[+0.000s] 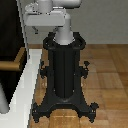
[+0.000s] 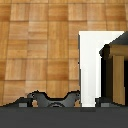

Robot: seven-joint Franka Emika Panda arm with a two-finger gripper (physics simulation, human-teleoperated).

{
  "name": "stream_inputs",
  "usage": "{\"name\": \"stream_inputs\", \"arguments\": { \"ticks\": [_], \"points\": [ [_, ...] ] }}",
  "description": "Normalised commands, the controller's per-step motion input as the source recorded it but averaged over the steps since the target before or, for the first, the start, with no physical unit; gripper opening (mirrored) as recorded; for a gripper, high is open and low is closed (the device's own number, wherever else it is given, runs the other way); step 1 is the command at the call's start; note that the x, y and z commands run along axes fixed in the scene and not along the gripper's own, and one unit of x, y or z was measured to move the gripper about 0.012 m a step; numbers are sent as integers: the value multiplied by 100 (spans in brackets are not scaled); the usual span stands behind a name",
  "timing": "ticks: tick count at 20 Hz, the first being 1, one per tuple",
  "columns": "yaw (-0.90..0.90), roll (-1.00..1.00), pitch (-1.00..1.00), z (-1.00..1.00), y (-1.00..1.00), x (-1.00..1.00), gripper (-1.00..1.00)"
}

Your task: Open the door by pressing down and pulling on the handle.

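Both gripper fingers show in the wrist view, so I can tell that the pincer is wide open and has hold of nothing. Along the lower edge of the wrist view, below the two dark fingers, lies a dark grey band, which may be part of the hand, too blurred to read.

Using the pedestal [image 1: 65, 80] as the landmark: it is a tall, matt black column with ribbed sides, small knobs and a splayed, four-footed base, standing on a wooden floor [image 1: 107, 75] of square parquet tiles in warm orange-brown. On top of it sits the arm [image 1: 50, 17], smooth pale grey with rounded links, reaching toward the exterior view's left.

To the exterior view's left of the pedestal stands the door [image 1: 9, 30], a flat, near-black panel set in a plain white frame [image 1: 27, 85] whose broad face slopes down beside the pedestal's base. The handle [image 1: 11, 64] is a tan-brown cylindrical bar, smooth and dull. Its long axis runs roughly level, across the door's face, and it ends nearest the pedestal in a darker brown stub. It is well apart from the arm and lies below the arm's links.

In the wrist view, the handle [image 2: 116, 50] appears as a tan block with a bar hanging from it, against black, just beside a white slab of the frame [image 2: 92, 65]; the pedestal's feet [image 2: 52, 99] show below.
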Motion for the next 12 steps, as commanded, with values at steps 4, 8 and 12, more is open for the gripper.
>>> {"name": "stream_inputs", "arguments": {
  "ticks": [4, 8, 12],
  "points": [
    [0, 0, 0, 0, -100, 0, 100],
    [-11, 0, 0, 0, -25, 0, 100],
    [-11, 0, 0, 0, 0, 0, 100]
  ]
}}
